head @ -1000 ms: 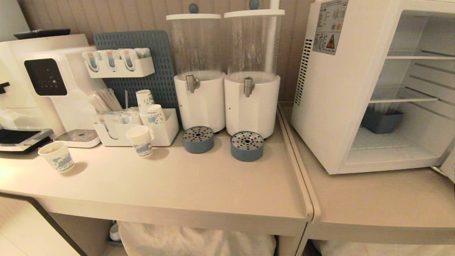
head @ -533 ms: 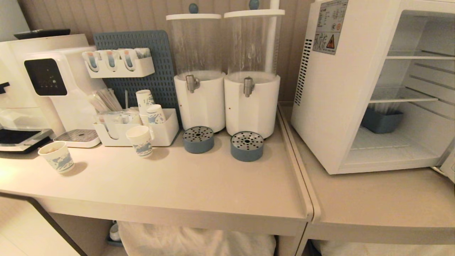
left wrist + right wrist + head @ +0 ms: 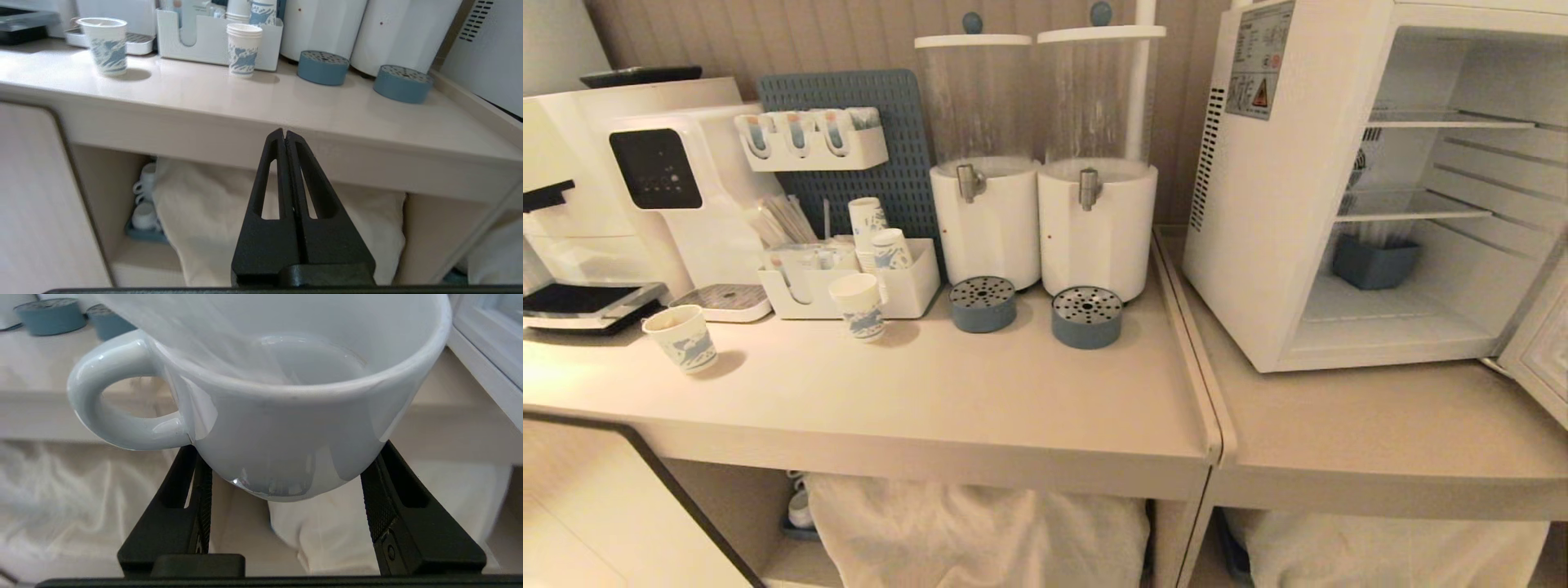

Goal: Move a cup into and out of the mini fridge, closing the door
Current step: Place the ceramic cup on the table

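Right wrist view: right tool grips tilted cup.

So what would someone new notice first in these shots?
Probably the white boxy mini fridge at the right of the counter, its glass door swung open. Then the squat white ceramic cup, empty, clamped in the right gripper below counter height. Two white cylindrical drink dispensers stand beside the fridge.

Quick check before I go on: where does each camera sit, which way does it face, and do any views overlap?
Head: high, looking down at counter and open mini fridge; no arm shows.
Left wrist: low before the counter, behind the shut left pincer.
Right wrist: behind the right pincer, clamped on the cup.
Shared: blue drip trays.
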### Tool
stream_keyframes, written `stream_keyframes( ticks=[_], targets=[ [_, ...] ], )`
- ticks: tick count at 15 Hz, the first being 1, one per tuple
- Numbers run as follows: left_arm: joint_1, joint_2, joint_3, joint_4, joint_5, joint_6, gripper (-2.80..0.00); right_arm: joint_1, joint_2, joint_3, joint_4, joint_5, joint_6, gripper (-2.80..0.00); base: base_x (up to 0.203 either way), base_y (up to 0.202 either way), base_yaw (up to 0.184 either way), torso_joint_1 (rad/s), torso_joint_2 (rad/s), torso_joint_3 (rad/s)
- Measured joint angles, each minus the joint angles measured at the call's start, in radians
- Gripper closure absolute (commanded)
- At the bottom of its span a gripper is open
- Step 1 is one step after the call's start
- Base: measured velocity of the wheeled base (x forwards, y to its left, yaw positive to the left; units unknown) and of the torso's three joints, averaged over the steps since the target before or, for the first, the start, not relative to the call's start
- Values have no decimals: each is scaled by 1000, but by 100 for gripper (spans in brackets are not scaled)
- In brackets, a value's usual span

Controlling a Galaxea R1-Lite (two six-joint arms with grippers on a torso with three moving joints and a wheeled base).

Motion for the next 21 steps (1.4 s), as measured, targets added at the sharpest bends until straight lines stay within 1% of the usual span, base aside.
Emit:
stream_keyframes(
  ticks=[6,12,21],
  targets=[
    [0,0,0,-1,0,0,0,0,0,0,-1,-1,0,0,-177,0,-2,2,2,3],
    [0,0,0,0,0,2,0,1,0,0,-1,1,0,0,0,12,-2,0,0,0],
    [0,0,0,0,0,0,0,0,0,0,-1,0,0,0,0,185,-2,3,1,1]
  ],
)
